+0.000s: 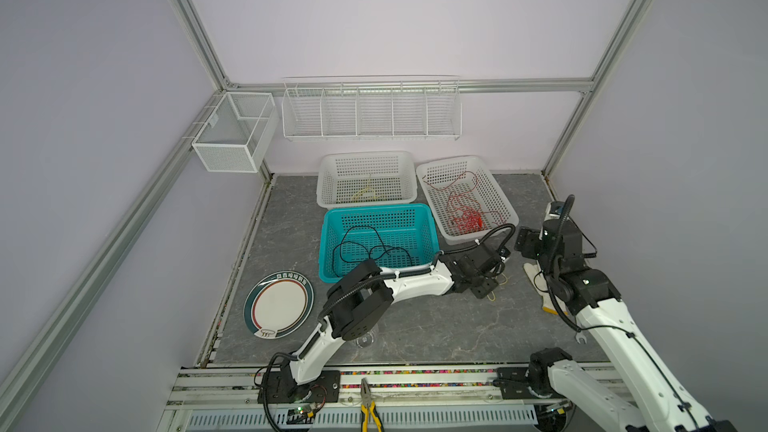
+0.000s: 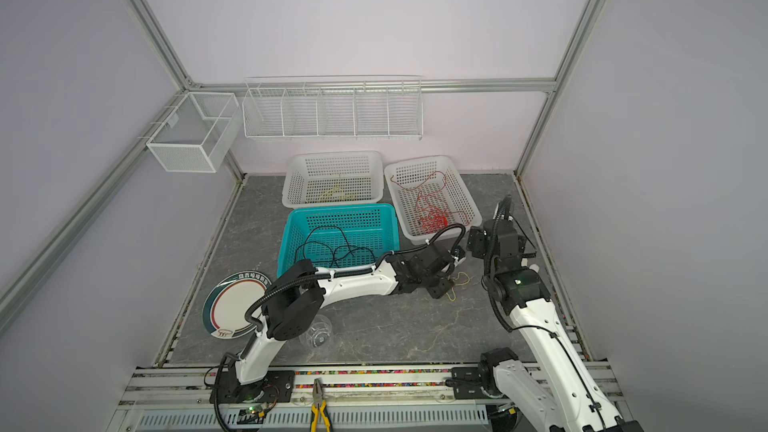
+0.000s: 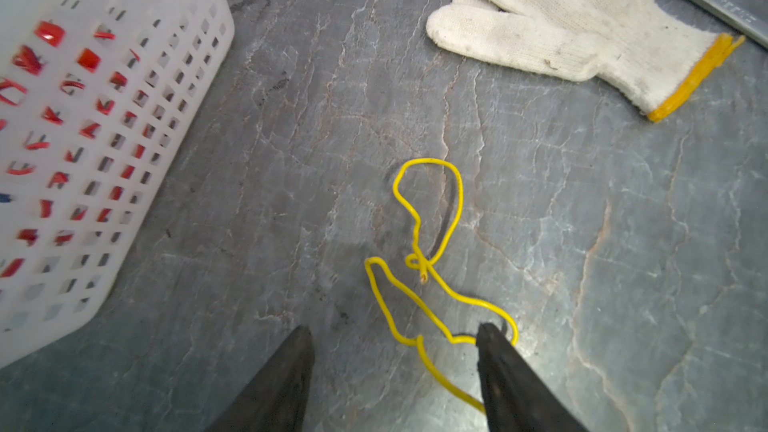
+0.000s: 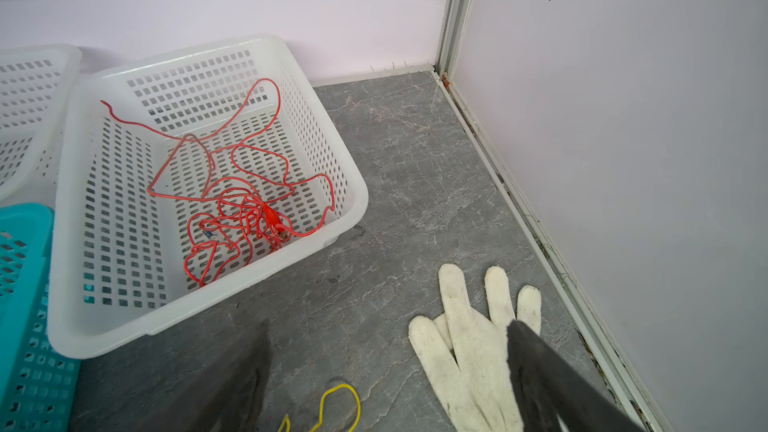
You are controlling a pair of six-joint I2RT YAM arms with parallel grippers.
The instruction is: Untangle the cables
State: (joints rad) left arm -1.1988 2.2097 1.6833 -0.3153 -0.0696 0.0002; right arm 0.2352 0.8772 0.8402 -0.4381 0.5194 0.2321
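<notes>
On the grey marbled tabletop (image 3: 291, 160), right at the tips of the left gripper (image 3: 395, 328), lies a thin yellow wire (image 3: 415, 261), kinked and knotted on itself. The jaws are part open, straddling a low bend of it, with one black finger (image 3: 498, 359) touching it and nothing pinched yet. The danger is that the wire lies so flat that the pads could shut and come up empty, or a pull on this bend could cinch the little knot tighter. Just beyond, a white knit glove with a yellow cuff (image 3: 561, 22) lies close enough to snag. The right gripper (image 4: 386, 330) hovers above it, jaws wide and empty. Further back, red cables (image 4: 245, 209) are heaped in a white perforated plastic basket (image 4: 357, 201), a black cable (image 1: 374, 249) lies in a teal perforated plastic basket (image 1: 376, 209), and more yellow wire (image 1: 365, 192) sits in the far white basket (image 1: 365, 156).
</notes>
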